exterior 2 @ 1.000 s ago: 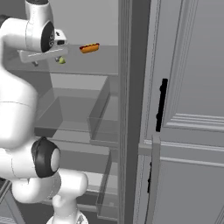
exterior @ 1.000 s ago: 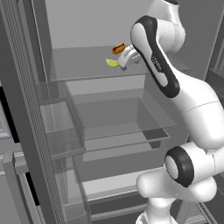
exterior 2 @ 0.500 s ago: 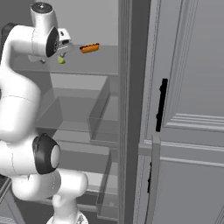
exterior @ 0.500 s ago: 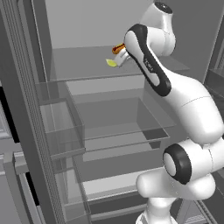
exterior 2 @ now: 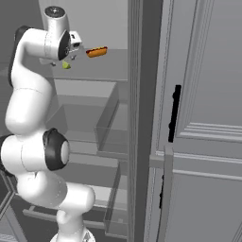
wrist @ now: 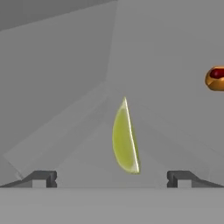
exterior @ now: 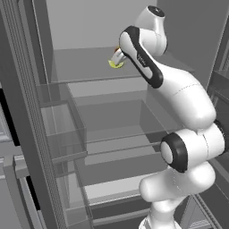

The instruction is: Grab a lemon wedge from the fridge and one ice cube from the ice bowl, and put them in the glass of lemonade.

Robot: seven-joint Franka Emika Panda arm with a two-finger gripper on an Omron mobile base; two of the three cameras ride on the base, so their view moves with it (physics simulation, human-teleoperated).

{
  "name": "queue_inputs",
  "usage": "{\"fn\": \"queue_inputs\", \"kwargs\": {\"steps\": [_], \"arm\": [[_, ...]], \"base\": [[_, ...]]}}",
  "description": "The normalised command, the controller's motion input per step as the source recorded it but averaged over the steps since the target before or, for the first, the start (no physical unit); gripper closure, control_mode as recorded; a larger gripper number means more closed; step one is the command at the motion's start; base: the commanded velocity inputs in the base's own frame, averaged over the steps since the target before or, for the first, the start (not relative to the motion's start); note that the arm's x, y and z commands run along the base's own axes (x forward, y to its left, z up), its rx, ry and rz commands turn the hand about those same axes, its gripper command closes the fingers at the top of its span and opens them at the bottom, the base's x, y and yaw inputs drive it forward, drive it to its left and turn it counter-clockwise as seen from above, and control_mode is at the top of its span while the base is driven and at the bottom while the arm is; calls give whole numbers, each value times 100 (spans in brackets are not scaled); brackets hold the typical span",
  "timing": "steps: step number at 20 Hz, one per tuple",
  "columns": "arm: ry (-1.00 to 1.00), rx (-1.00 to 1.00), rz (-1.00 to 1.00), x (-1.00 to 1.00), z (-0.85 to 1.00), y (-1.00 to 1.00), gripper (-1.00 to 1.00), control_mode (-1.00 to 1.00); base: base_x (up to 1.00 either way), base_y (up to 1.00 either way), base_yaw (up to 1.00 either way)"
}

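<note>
Gripper (wrist: 112,178) wide open, nothing between the tips; both dark fingertips (wrist: 41,178) stand well out to either side of the lemon wedge (wrist: 125,138) and clear of it. In the hand view the wedge lies just ahead of the tips, between their lines, narrow end pointing away, pale cut edge turned to the right side of that view.

Left base view: the hand reaches into the open fridge (exterior: 27,112) at top-shelf height, the gripper (exterior: 117,58) directly over the wedge (exterior: 116,64), which sits on the upper shelf (exterior: 80,71). Whether the tips touch the shelf, cannot tell. Right base view: wedge (exterior 2: 66,65) shows as a small yellow-green spot just below the hand (exterior 2: 71,45).

Beyond the wedge, further back on the same shelf, the hot dog (exterior 2: 97,51) in its bun; apart from the wedge, off to its right in the right base view. Hand view catches one end of it (wrist: 215,78) at the right edge, higher than the wedge.

Right of the wedge and outside the fridge, panelled grey cabinets (exterior 2: 208,118) with a black handle (exterior 2: 175,113).
</note>
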Motion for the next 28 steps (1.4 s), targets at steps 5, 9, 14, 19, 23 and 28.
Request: {"fn": "queue_inputs", "kwargs": {"steps": [5,9,14,19,23,28], "arm": [[0,0,0,57,-26,28,-100,-100],[0,0,0,49,0,8,-100,-100],[0,0,0,21,0,0,-100,-100],[0,0,0,-36,0,0,-100,-100],[0,0,0,-1,-15,0,-100,-100],[0,0,0,14,-16,0,-100,-100]], "base": [[0,0,0],[0,0,0],[0,0,0],[0,0,0],[0,0,0],[0,0,0]]}}
